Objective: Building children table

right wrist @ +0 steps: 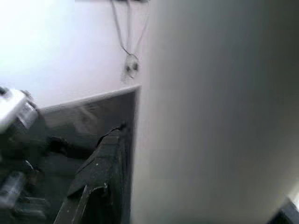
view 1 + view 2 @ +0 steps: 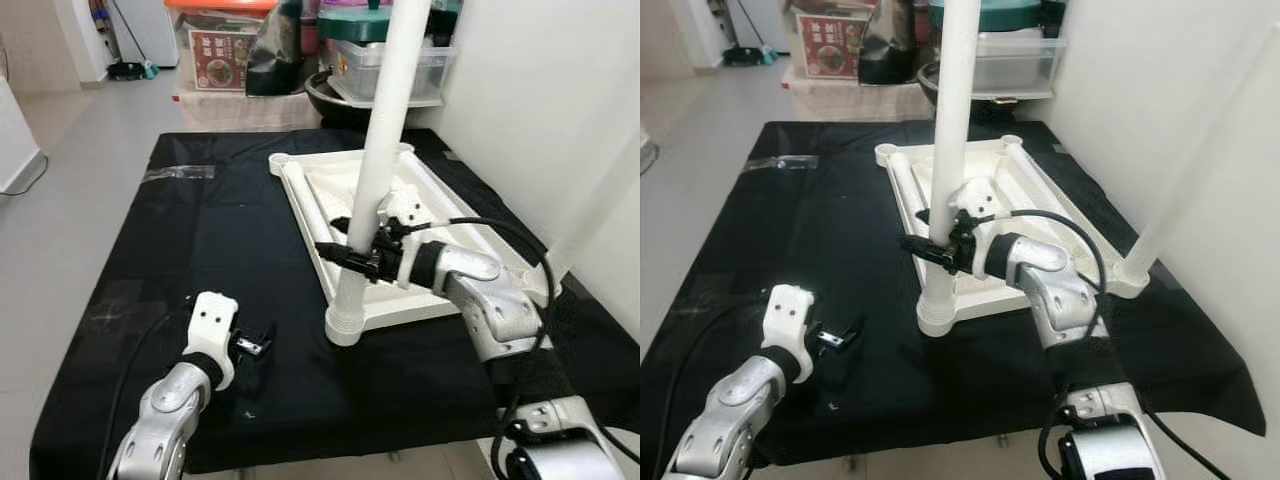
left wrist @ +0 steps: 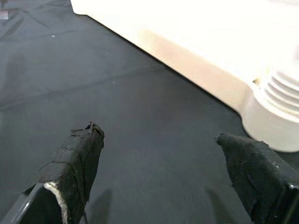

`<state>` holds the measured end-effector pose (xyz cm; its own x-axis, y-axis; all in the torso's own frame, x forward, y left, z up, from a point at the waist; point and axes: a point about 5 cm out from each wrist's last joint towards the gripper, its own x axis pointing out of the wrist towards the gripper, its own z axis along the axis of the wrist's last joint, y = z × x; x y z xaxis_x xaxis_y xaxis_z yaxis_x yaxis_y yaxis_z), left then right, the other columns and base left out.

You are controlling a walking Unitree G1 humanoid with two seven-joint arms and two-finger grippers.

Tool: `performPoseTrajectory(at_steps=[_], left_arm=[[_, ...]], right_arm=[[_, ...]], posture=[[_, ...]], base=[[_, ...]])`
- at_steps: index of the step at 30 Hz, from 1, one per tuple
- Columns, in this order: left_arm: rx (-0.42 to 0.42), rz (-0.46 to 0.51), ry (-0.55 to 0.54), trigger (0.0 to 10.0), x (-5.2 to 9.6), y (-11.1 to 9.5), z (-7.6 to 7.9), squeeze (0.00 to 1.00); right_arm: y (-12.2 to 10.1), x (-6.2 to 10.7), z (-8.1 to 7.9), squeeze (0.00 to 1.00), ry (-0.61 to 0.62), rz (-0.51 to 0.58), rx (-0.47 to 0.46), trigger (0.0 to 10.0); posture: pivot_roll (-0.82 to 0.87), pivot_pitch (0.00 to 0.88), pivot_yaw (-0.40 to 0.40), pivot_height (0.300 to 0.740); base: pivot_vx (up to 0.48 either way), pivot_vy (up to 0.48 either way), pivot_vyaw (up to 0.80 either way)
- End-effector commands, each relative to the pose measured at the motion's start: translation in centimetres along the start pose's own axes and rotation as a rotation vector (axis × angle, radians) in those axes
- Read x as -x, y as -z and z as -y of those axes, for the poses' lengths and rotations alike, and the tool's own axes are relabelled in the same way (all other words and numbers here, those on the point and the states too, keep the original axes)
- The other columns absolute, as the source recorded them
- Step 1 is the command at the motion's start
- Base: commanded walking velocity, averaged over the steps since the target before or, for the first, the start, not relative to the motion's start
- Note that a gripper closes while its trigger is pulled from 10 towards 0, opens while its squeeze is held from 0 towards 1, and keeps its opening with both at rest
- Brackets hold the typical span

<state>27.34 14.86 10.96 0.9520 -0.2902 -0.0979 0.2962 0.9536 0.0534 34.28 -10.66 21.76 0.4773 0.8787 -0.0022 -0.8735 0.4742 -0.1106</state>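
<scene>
Black-draped surface carries one white children's tabletop, lying upside down toward the far right side. One white table leg stands upright in the tabletop's near-left corner socket, ribbed collar at its foot; a second leg rises from the near-right corner and stands upright close to the wall. Two more corner sockets at the far end, nothing standing in them. Right gripper reaches in from the right at low height on the upright leg, its two black fingers closed around the tube; right wrist view is mostly pale tube with one finger pressed beside it, so exact contact is hard to judge there. Left gripper rests low over the cloth near the front edge, left of the leg's foot and apart from it, fingers spread wide with nothing between them. Storage boxes and a dark bowl stacked on the floor beyond the surface; count unclear.
</scene>
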Motion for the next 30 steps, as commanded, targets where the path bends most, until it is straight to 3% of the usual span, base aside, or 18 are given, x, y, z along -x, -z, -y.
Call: performPoseTrajectory(at_steps=[1,4,5,6,7,8,9,12,17,18,19,20,21,22,23,28,29,30], left_arm=[[-0.002,-0.017,-0.012,10.0,0.3,0.3,-0.2,0.0],[-0.002,-0.018,-0.013,10.0,0.4,0.3,-0.3,0.0],[-0.003,-0.02,-0.014,10.0,0.4,0.4,-0.3,0.0],[-0.003,-0.02,-0.014,10.0,0.4,0.4,-0.3,0.0],[-0.002,-0.023,-0.01,10.0,0.4,0.4,-0.2,0.0],[-0.002,-0.023,-0.01,10.0,0.4,0.4,-0.2,0.0],[-0.001,-0.025,-0.005,10.0,0.4,0.5,-0.1,0.0],[0.0,-0.027,0.008,10.0,0.2,0.5,0.2,0.0],[0.0,-0.025,0.012,10.0,0.2,0.4,0.2,0.0],[0.001,-0.026,0.014,10.0,0.2,0.4,0.2,0.0],[0.001,-0.026,0.014,10.0,0.2,0.4,0.2,0.0],[0.001,-0.027,0.016,10.0,0.2,0.5,0.2,0.0],[0.001,-0.029,0.021,10.0,0.2,0.5,0.2,0.0],[0.001,-0.029,0.021,10.0,0.2,0.5,0.2,0.0],[0.001,-0.031,0.024,10.0,0.2,0.5,0.2,0.0],[0.001,-0.03,0.027,10.0,0.0,0.5,0.2,0.0],[0.002,-0.028,0.027,10.0,-0.1,0.4,0.2,0.0],[0.002,-0.028,0.027,10.0,-0.1,0.4,0.2,0.0]], right_arm=[[-1.1,-1.1,-0.8,0.0,-0.073,0.066,0.009,0.0],[-1.2,-1.1,-0.8,0.0,-0.069,0.089,-0.013,0.0],[-0.3,-0.9,0.9,0.0,0.161,0.039,-0.025,0.0],[-0.3,-0.9,0.9,0.0,0.161,0.039,-0.025,0.0],[1.9,1.0,3.9,0.0,0.624,-0.09,-0.058,0.0],[1.9,1.0,3.9,0.0,0.624,-0.09,-0.058,0.0],[3.3,3.1,5.2,0.0,0.885,-0.159,-0.075,0.0],[5.4,7.0,4.9,0.0,1.237,-0.255,-0.059,0.0],[5.8,7.1,2.8,0.0,1.273,-0.26,-0.064,0.0],[5.9,6.4,1.6,0.0,1.246,-0.259,-0.07,4.5],[5.9,6.4,1.6,0.0,1.246,-0.259,-0.07,4.5],[5.6,5.4,0.5,0.0,1.187,-0.232,-0.089,10.0],[4.5,4.5,-0.1,0.57,1.118,-0.161,-0.088,10.0],[4.5,4.5,-0.1,0.57,1.118,-0.161,-0.088,10.0],[3.4,3.9,-0.3,1.0,1.06,-0.102,-0.098,10.0],[0.5,2.8,0.3,1.0,0.915,0.007,-0.083,10.0],[-1.8,2.1,0.5,0.0,0.766,0.067,-0.027,10.0],[-1.8,2.1,0.5,0.0,0.766,0.067,-0.027,10.0]], posture=[[0.06,0.0,-0.094,0.74],[0.06,0.0,-0.094,0.74],[0.05,0.0,-0.086,0.74],[0.05,0.0,-0.086,0.74],[0.04,0.0,-0.079,0.74],[0.04,0.0,-0.079,0.74],[0.04,0.0,-0.077,0.74],[0.03,0.0,-0.07,0.74],[0.03,0.0,-0.065,0.74],[0.02,0.0,-0.061,0.74],[0.02,0.0,-0.061,0.74],[0.02,0.0,-0.053,0.74],[0.01,0.0,-0.05,0.74],[0.01,0.0,-0.05,0.74],[0.01,0.0,-0.049,0.74],[0.01,0.0,-0.049,0.74],[0.01,0.0,-0.048,0.74],[0.01,0.0,-0.048,0.74]], base=[[0.0,0.0,0.0],[0.0,0.0,0.0],[0.0,0.0,0.0],[0.0,0.0,0.0],[0.0,0.0,0.0],[0.0,0.0,0.0],[0.0,0.0,0.0],[0.0,0.0,0.0],[0.0,0.0,0.0],[0.0,0.0,0.0],[0.0,0.0,0.0],[0.0,0.0,0.0],[0.0,0.0,0.0],[0.0,0.0,0.0],[0.0,0.0,0.0],[0.0,0.0,0.0],[0.0,0.0,0.0],[0.0,0.0,0.0]])
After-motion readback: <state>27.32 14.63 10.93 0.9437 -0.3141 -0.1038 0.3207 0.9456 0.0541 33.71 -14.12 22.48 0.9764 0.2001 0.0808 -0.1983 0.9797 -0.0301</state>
